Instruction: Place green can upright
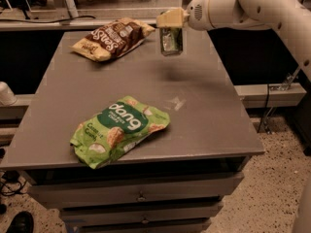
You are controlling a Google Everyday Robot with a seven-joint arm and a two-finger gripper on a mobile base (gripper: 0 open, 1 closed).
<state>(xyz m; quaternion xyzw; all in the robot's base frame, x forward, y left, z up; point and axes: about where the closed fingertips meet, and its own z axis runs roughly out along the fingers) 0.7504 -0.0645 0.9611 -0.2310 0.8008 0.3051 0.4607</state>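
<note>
The green can [171, 41] hangs upright in the air above the far part of the grey table [146, 86], a little off its surface. My gripper [171, 22] comes in from the right on a white arm and is shut on the can's top end, with its pale yellow fingers [167, 19] around the upper rim. The can's dark patterned side and lower rim show below the fingers. Its lid is hidden by the gripper.
A bright green "dang" snack bag [118, 130] lies flat at the front left of the table. A brown snack bag [112, 38] lies at the far left, just left of the can. Drawers sit under the table's front edge [141, 196].
</note>
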